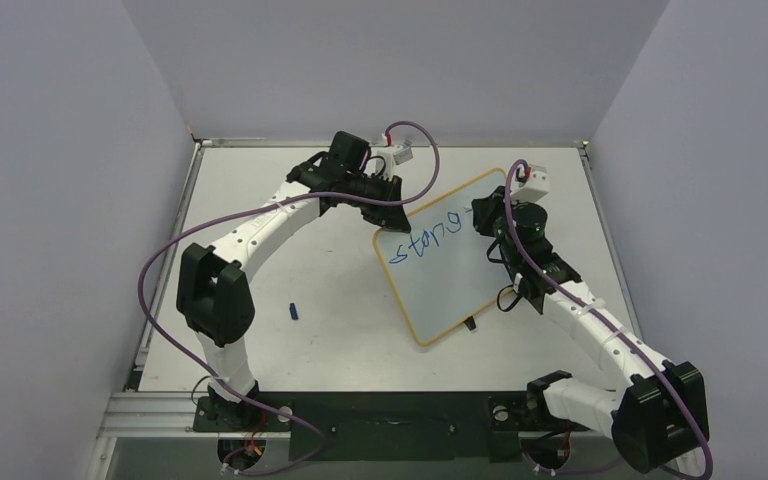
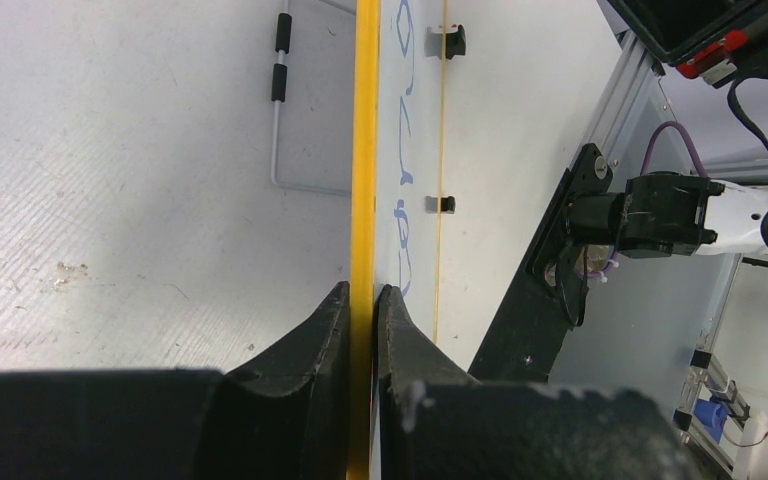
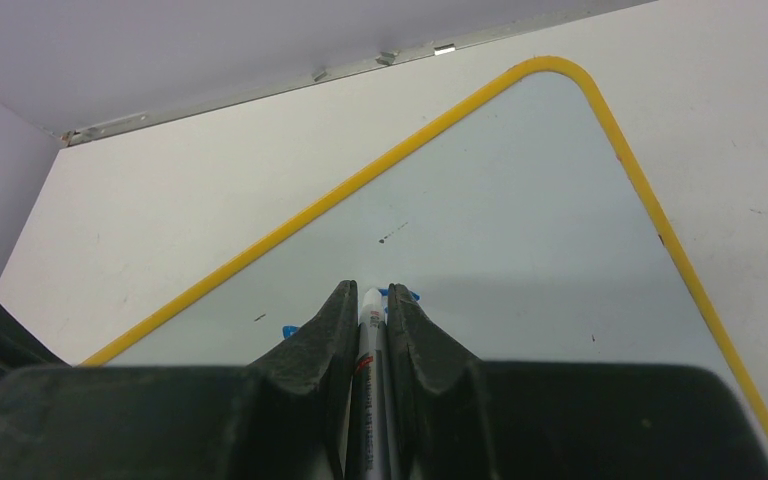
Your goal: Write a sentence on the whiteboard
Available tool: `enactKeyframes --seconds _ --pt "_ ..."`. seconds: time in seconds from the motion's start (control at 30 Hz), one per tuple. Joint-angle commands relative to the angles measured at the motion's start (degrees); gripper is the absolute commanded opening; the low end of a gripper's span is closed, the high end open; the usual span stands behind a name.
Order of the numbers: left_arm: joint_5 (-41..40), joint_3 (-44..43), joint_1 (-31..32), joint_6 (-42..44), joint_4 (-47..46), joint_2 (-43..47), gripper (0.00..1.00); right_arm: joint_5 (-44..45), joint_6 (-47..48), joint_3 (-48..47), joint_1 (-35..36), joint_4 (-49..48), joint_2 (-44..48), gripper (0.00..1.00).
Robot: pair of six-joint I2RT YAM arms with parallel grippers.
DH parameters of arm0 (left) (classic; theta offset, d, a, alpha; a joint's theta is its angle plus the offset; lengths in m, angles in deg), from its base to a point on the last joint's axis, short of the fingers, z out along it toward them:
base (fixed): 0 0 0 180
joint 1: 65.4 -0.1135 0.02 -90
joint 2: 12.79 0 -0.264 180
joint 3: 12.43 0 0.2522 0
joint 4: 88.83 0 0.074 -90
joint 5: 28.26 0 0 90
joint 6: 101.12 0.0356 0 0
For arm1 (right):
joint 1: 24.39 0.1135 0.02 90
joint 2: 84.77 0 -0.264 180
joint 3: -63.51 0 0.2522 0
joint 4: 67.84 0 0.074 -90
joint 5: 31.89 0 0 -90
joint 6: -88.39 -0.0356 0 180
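- The small rectangular whiteboard [image 1: 450, 275] has a glossy white face, rounded corners and a thin yellow-orange frame. It sits askew on the right half of the matte white table [image 1: 290, 230], between the two arms.
- The left gripper [image 2: 363, 300] has its black tapered fingers pinched onto the board's frame at the far-left corner.
- The right gripper [image 3: 370, 298] is clamped around a slim grey-and-white marker [image 3: 370, 335], whose tip meets the board's face.
- The sentence [image 1: 426, 238] so far is one slanting line of blue handwriting, reading roughly "stang".
- Print on the marker's barrel is too blurred to read.
- A small black foot [image 1: 471, 323] juts from the board's near edge.
- A bent grey wire rod with black sleeves [image 2: 278, 120] lies beside the frame in the left wrist view.
- A small dark-blue cap-like piece [image 1: 294, 311] lies on the table left of the board, well apart from it.
- Purple cables [image 1: 160, 260] loop along both arms.
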Motion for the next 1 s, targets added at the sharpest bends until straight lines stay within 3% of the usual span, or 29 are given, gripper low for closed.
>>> enactKeyframes --seconds 0.0,0.57,0.97 --pt "-6.1 -0.3 -0.3 3.2 -0.7 1.8 0.0 -2.6 -0.6 -0.3 0.6 -2.0 -0.8 0.0" --pt "-6.4 -0.2 -0.4 3.2 -0.7 2.0 0.0 0.3 -0.8 4.9 0.0 1.4 3.1 0.0" --pt "-6.4 0.0 -0.3 3.2 -0.7 2.2 0.0 2.3 0.7 1.9 -2.1 3.3 2.5 0.0"
